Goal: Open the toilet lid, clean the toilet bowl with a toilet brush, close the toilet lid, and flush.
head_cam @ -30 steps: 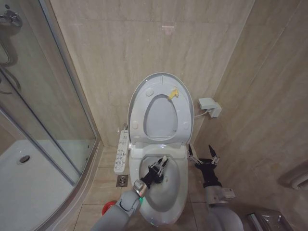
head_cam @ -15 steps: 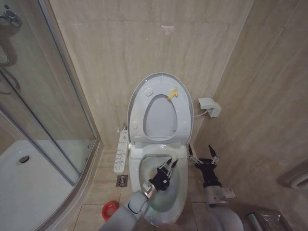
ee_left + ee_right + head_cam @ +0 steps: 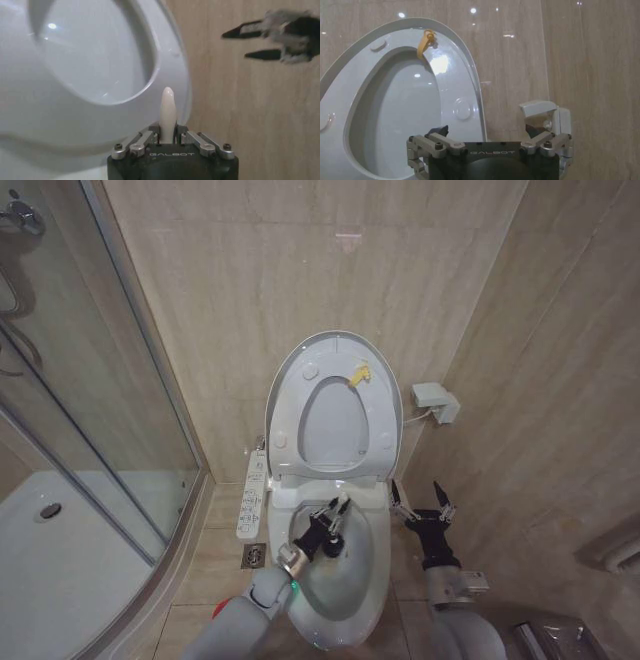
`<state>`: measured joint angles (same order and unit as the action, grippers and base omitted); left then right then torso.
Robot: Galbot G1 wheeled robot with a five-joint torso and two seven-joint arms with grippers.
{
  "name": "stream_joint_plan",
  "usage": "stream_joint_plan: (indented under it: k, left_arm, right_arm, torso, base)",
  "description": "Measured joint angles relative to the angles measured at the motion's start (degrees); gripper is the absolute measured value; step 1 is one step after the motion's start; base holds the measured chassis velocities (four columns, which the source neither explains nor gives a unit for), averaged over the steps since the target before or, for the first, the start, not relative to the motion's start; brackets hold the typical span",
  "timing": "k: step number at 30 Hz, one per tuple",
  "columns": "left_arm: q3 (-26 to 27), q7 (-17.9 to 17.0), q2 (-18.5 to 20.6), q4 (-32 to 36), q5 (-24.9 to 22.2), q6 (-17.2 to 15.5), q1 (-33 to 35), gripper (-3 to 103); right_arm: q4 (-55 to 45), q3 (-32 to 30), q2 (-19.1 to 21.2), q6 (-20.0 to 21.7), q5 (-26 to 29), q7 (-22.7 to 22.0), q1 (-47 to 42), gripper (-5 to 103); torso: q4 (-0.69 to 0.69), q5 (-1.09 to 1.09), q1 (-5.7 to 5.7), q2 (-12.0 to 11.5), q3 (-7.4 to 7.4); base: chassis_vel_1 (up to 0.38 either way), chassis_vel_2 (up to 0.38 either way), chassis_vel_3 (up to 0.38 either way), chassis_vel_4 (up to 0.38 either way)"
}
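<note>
Left pincer (image 3: 331, 523) grips the slim white toilet brush (image 3: 167, 108) handle over the glossy ceramic oval toilet bowl (image 3: 365, 580). Smooth plastic toilet lid (image 3: 290, 370) stands upright. Right pincer (image 3: 421, 500) hangs wide beside the bowl.

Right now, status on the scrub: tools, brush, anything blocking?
Left tool shut on toilet brush, over the toilet bowl. Right tool open, idle beside bowl. Toilet lid up against wall. Nothing blocking.

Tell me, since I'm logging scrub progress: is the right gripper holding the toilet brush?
No. The right gripper hangs open beside the toilet bowl; the left gripper holds the toilet brush.
</note>
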<state>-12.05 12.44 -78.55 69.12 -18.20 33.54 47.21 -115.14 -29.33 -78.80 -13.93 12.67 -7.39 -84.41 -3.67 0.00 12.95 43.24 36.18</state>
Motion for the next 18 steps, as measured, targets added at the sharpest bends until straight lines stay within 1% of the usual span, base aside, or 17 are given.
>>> stream_joint_plan:
  k: [5, 10, 12, 15, 18]
  left_arm:
    - [-1.5, -0.1, -1.2, -0.6, -0.1, 0.0, 1.0, 21]
    - [-1.7, 0.1, -0.9, -2.6, -1.2, 0.1, 1.7, 21]
    - [-0.8, 0.1, 0.0, -3.7, -1.5, 0.0, 1.9, 21]
    - [0.8, 0.1, 1.0, -3.7, -1.5, 0.0, 2.1, 21]
    - [2.7, -0.7, 2.3, -1.3, -1.5, -0.4, 2.7, 21]
  right_arm:
    - [0.0, 0.0, 0.0, 0.0, 0.0, 0.0, 0.0, 100]
    - [0.0, 0.0, 0.0, 0.0, 0.0, 0.0, 0.0, 100]
    - [0.0, 0.0, 0.0, 0.0, 0.0, 0.0, 0.0, 100]
    - [0.0, 0.0, 0.0, 0.0, 0.0, 0.0, 0.0, 100]
    - [0.0, 0.0, 0.0, 0.0, 0.0, 0.0, 0.0, 100]
  torso:
    - [0.00, 0.00, -0.01, 0.0, 0.00]
    - [0.00, -0.01, -0.01, 0.0, -0.01]
    - [0.01, -0.01, -0.01, 0.0, 0.00]
    - [0.02, -0.01, -0.01, 0.0, -0.01]
    - [0.01, -0.01, -0.01, 0.0, 0.00]
  base:
    - [0.000, 0.000, 0.000, 0.000]
    - [0.000, 0.000, 0.000, 0.000]
    - [0.000, 0.000, 0.000, 0.000]
    - [0.000, 0.000, 0.000, 0.000]
    - [0.000, 0.000, 0.000, 0.000]
